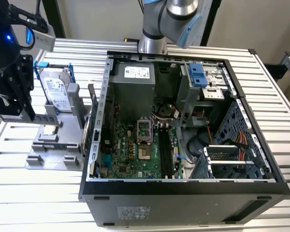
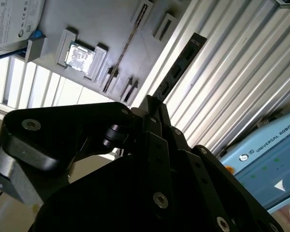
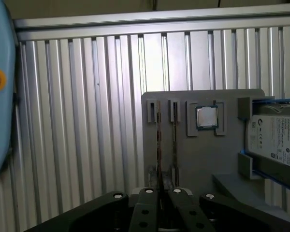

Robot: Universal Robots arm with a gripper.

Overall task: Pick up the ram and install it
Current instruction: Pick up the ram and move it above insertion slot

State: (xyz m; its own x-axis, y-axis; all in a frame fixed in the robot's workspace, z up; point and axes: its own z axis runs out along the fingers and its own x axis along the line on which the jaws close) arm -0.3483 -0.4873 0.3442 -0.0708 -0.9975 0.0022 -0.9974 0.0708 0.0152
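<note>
Your light is bright but uneven. In the second wrist view the bench (image 2: pixel 222 72) slats beyond your jaws glare almost white, so the ram (image 2: pixel 178 67) clamped in the jaws shows as a dark silhouette. The jaws themselves come out black and soft. In the first wrist view a pale sheen lies on the slats ahead of the jaws. In the exterior view, the inside of the computer case (image 1: pixel 183 208), well apart from the jaws, sits in shadow.
</note>
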